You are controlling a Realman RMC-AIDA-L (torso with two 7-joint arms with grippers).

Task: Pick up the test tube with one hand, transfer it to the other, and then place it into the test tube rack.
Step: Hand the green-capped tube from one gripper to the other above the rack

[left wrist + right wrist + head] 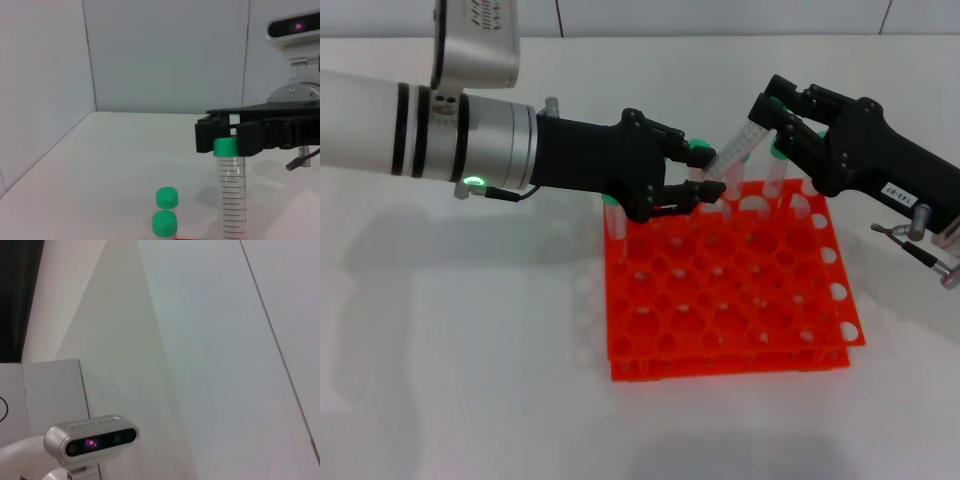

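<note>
My right gripper (772, 112) is clamped on the test tube (738, 148) near its capped upper end (it slants over the far edge of the orange-red test tube rack (725, 290)), so I should straighten it above a free hole. My left gripper (705, 180), fingers parted, reaches level across the rack's far-left corner

My right gripper (778, 108) carries a small white label (898, 192) with dark print on it, but the characters are too small for me to read. The test tube (231, 192) shows black graduation lines down its clear wall in my left wrist view, with no figures I can make out beside them. Nothing else before me bears any legible writing.
</note>
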